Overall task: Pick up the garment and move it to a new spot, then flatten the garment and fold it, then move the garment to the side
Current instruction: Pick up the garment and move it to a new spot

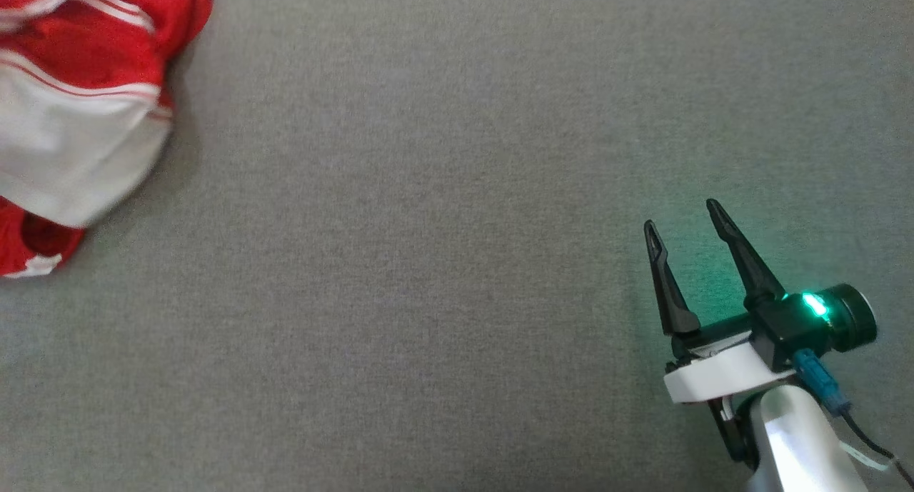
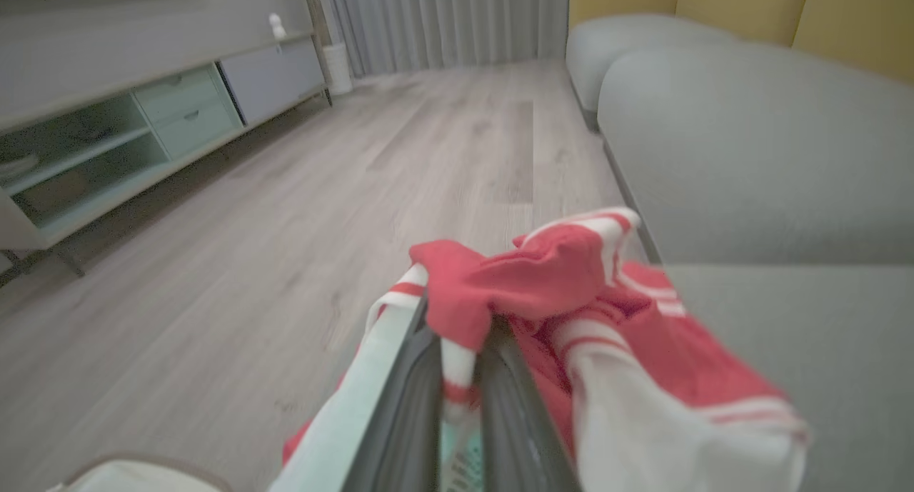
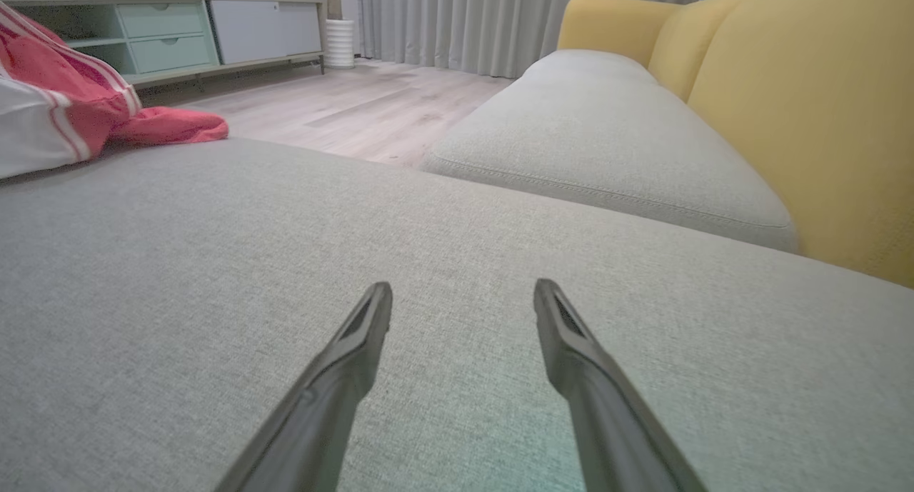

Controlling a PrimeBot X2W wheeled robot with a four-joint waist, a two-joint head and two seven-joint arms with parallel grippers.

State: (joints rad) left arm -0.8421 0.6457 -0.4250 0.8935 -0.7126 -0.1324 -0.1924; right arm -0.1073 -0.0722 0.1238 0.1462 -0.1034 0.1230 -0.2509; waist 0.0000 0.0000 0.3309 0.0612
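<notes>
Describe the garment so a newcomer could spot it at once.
Start at the grey fabric sofa cushion; at its left edge is the crumpled red garment with white bands. Nothing else there is red, and the left claw is shut on it.

floor (image 2: 300, 213): pale wood; sofa (image 3: 607, 128): grey seats, yellow back; curtains (image 3: 443, 13): grey; cabinet (image 2: 178, 113): low
</notes>
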